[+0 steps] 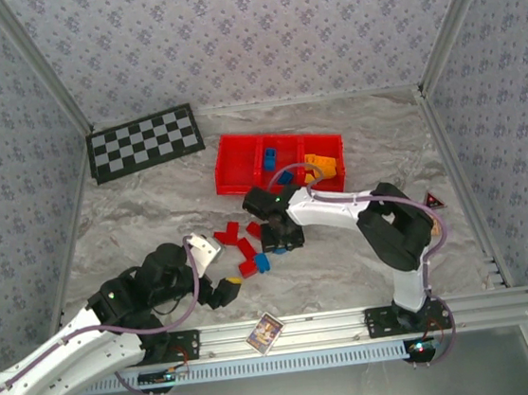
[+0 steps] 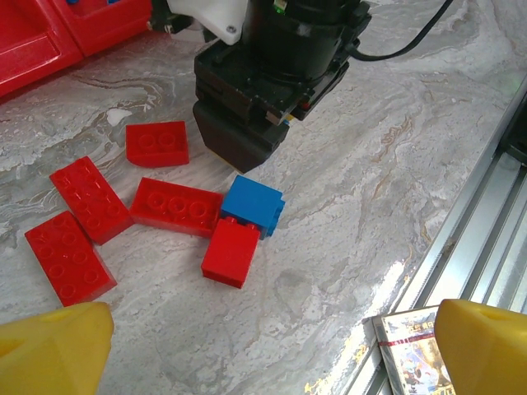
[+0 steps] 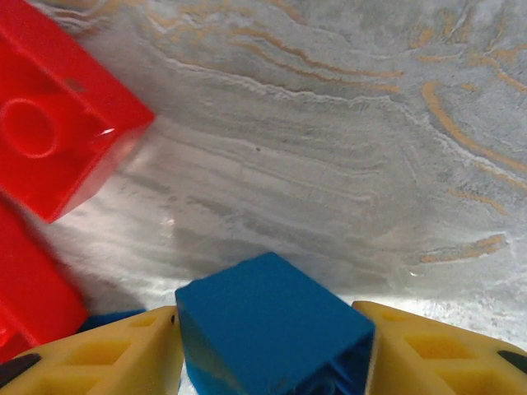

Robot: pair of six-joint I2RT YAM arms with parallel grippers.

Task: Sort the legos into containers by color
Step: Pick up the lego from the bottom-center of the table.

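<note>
top view: red tray (image 1: 240,167) at far side of tabletop (image 1: 152,220); red legos (image 1: 238,241) loose just nearside of tray; right tool (image 1: 282,241) over them; left tool (image 1: 225,291) farther from tray
left wrist: left tool released, wide apart; blue lego (image 2: 251,206) on tabletop, touching red legos, nearside of tray
right wrist: blue lego between right tool's fingers (image 3: 107,350); grasp or not, cannot tell

Patterned walls (image 1: 245,28), marbled tabletop (image 1: 143,221).

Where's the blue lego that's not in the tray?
In the left wrist view, the blue lego lies on the table, touching a small red lego in front and a long red lego at its left.
</note>
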